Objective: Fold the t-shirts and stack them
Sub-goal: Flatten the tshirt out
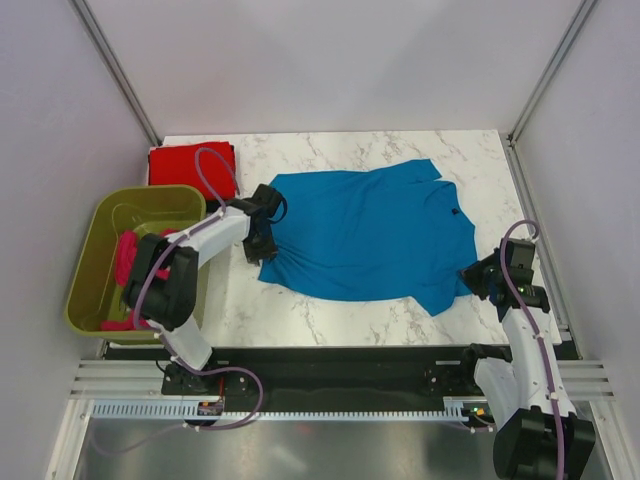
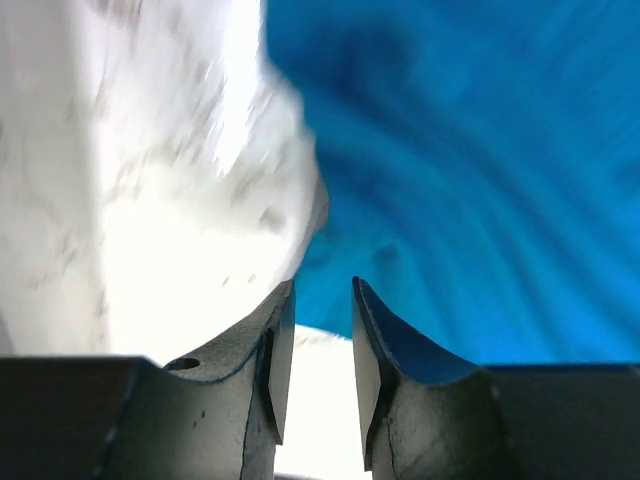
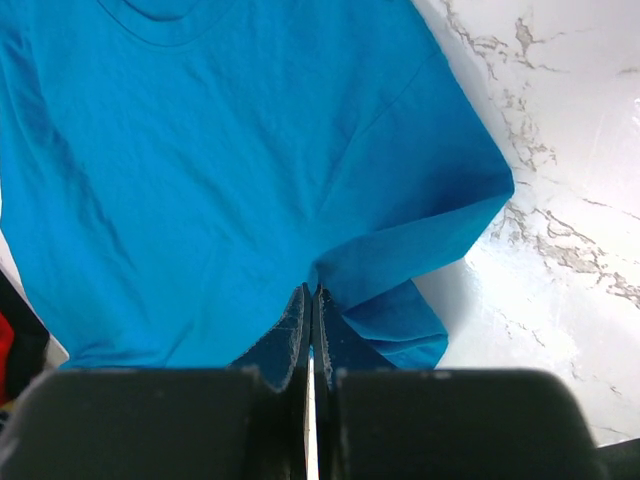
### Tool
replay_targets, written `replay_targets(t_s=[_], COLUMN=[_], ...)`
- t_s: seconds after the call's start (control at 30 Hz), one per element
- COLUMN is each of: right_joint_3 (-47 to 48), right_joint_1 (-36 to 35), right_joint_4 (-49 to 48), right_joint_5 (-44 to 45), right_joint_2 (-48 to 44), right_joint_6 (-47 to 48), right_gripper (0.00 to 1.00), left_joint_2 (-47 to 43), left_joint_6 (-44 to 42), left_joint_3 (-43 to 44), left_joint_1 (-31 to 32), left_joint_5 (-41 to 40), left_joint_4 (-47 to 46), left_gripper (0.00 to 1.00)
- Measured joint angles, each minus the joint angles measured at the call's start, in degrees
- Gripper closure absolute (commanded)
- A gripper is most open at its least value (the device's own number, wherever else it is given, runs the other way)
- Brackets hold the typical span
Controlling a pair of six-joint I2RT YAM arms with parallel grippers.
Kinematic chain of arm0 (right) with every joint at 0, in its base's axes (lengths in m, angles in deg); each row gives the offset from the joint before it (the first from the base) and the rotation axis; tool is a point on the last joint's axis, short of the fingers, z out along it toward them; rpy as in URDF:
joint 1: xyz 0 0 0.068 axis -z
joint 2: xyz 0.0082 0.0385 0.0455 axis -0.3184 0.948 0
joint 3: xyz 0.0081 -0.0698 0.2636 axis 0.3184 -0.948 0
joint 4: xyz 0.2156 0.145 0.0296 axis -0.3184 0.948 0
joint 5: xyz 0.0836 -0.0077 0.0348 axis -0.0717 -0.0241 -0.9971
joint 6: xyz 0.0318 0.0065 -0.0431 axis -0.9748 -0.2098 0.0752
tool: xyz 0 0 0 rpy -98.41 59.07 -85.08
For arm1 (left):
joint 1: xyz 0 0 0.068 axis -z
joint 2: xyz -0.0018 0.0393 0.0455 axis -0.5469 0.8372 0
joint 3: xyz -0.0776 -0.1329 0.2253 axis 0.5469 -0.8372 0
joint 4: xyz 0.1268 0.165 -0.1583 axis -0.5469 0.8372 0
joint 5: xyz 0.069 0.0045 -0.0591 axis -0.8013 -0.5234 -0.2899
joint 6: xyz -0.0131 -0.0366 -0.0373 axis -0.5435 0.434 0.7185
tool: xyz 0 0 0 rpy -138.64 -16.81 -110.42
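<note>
In the middle of the top view, the blue t-shirt [image 1: 370, 235] lies spread on the marble bench [image 1: 330, 320], collar toward the right and hem toward the left.

The likeliest trouble is an uneven fold. The right end effector [image 1: 476, 278] sits at the lower-right sleeve with its fingers pressed together where the cloth puckers, so it appears to pinch a thin bit of sleeve. That little cloth could slip free under a pull. The left end effector [image 1: 262, 228] hangs at the hem with its fingers partly spread and the cloth's edge visible between them. If the right side moves alone, the shirt would probably drag and bunch. Closing at the very edge, the left might catch one layer or only bare bench.

The cloth is bright, thin and soft, mostly flat, with shallow ripples and one sleeve doubled under.

At upper left a red t-shirt [image 1: 190, 165] lies folded. Left of the bench, a magenta-pink t-shirt [image 1: 125, 255] is crumpled inside an olive-green tub [image 1: 85, 270].
</note>
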State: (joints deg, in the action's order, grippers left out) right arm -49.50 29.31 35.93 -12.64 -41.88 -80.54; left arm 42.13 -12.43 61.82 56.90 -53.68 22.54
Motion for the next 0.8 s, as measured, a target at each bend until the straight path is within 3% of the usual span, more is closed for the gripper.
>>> replay_targets(t_s=[0.13,0.23,0.8], right_joint_3=[0.0,0.0,0.0], right_joint_1=[-0.11,-0.13,-0.15], right_joint_4=[-0.59,-1.01,-1.57], right_joint_5=[-0.37,-0.59,-1.88], right_joint_2=[0.35,0.57,0.04], right_joint_6=[0.0,0.07,0.22], right_gripper=[1.0,1.0,1.0], left_joint_2=[-8.17,-9.64,-7.34], left_joint_6=[0.0,0.0,0.33], left_joint_3=[-10.21,-13.22,-14.4], left_joint_1=[-0.13,-0.9,-3.43], left_joint_5=[1.16,2.91,8.48], left_joint_4=[0.07,0.0,-6.1], left_gripper=[0.62,0.62,0.63])
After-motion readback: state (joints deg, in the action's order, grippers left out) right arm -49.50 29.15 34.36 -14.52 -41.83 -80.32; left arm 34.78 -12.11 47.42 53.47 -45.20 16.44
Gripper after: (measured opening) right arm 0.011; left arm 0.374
